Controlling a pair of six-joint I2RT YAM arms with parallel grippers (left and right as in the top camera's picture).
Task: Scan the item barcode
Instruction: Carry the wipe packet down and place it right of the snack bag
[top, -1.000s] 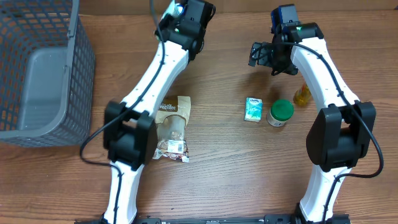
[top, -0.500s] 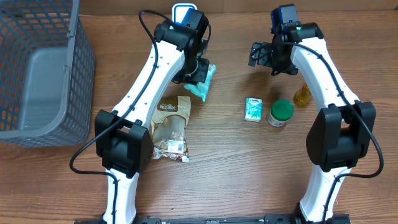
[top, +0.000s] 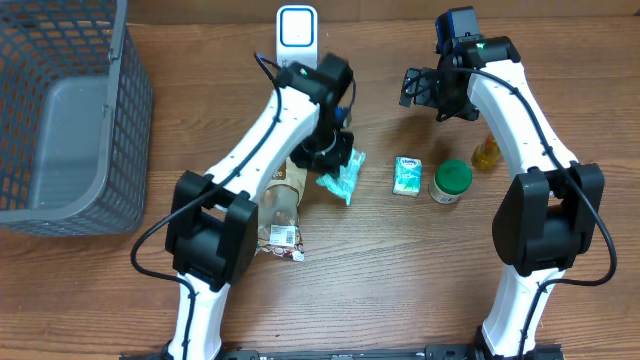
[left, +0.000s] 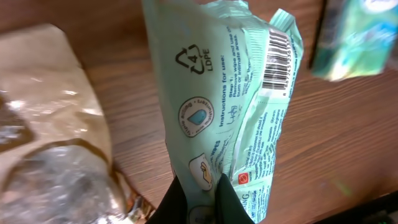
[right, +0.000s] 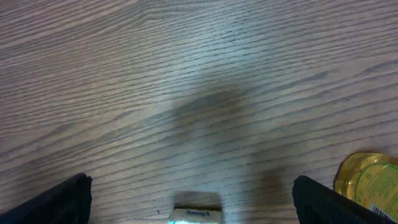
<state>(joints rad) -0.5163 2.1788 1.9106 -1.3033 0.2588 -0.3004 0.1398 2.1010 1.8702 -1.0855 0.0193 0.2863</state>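
I saw the wooden table (top: 400, 290) filling the overhead frame, with the grey basket (top: 135, 110) at upper left. The left gripper (top: 333, 162) hung at upper centre, its fingers (left: 221, 196) pinched tight on the lower end of the green pack (top: 340, 182). The pack stood above the tabletop, just right of the brown snack bag (top: 277, 212). The right gripper (top: 420, 88) sat at upper right with its fingers spread wide and nothing between them. The white scanner (top: 296, 28) stood at the top edge, above the pack and apart from it. To the pack's right lay the green-lidded jar (top: 450, 182), the tissue pack (top: 407, 175) just beside it, and the yellow bottle (top: 486, 152). In the left wrist view, the pack's barcode (left: 278, 62) faced the camera at upper right.
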